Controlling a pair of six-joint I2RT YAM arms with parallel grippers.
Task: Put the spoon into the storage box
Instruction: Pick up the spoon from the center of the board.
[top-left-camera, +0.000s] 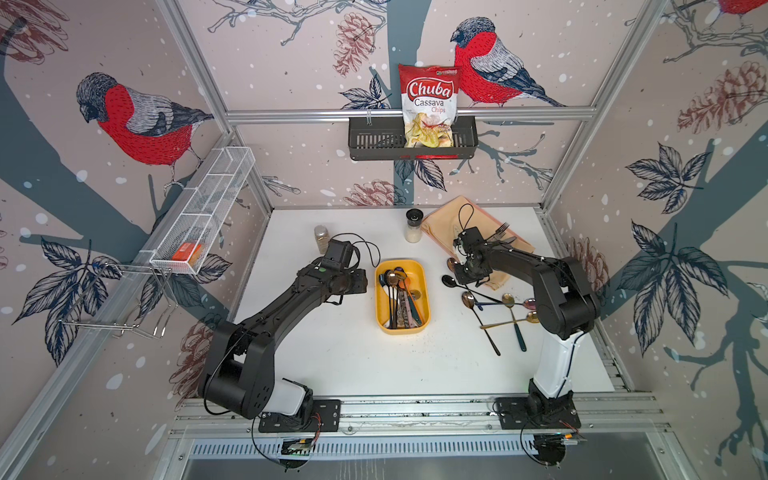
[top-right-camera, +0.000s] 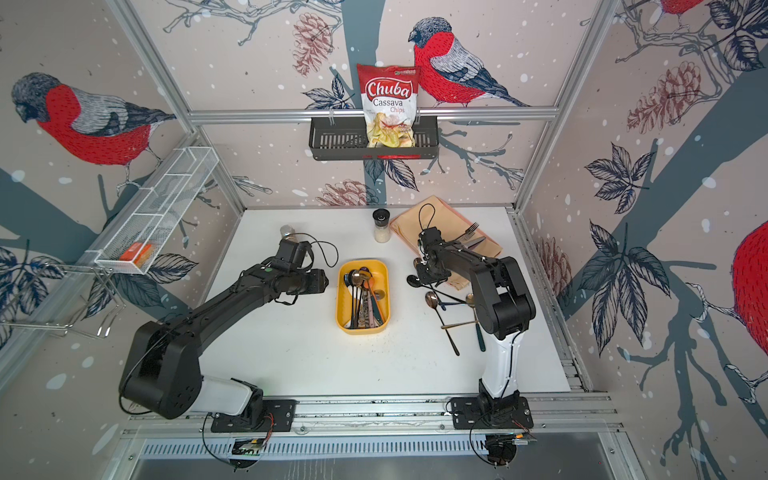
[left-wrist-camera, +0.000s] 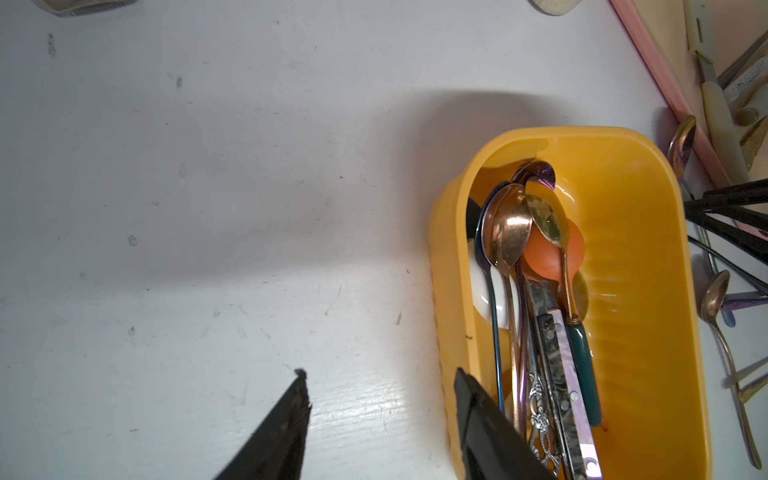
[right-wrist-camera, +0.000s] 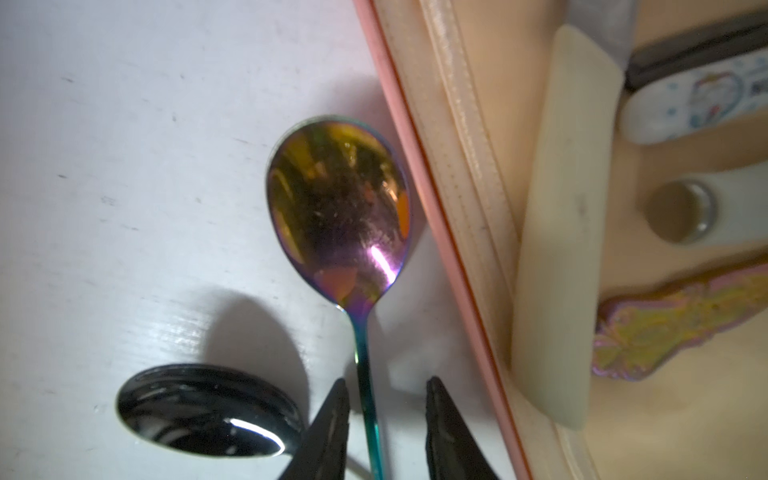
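Jaws of the right gripper (right-wrist-camera: 386, 380) stood apart, straddling the thin handle of the iridescent spoon (right-wrist-camera: 338, 208) with a gap on each side. Only the right wrist view showed this; in both top views the arm hid the fingertips. The spoon's bowl lay just beside the pink-edged placemat (right-wrist-camera: 436, 249), about 2 o'clock from the yellow storage box (top-left-camera: 420, 282). A good grip would likely pinch squarely, then lift straight up, clear of the black spoon (right-wrist-camera: 208, 411). The left gripper (left-wrist-camera: 378, 374), jaws apart and empty, hovered at the box's 9 o'clock; its wrist view showed spoons packed inside.
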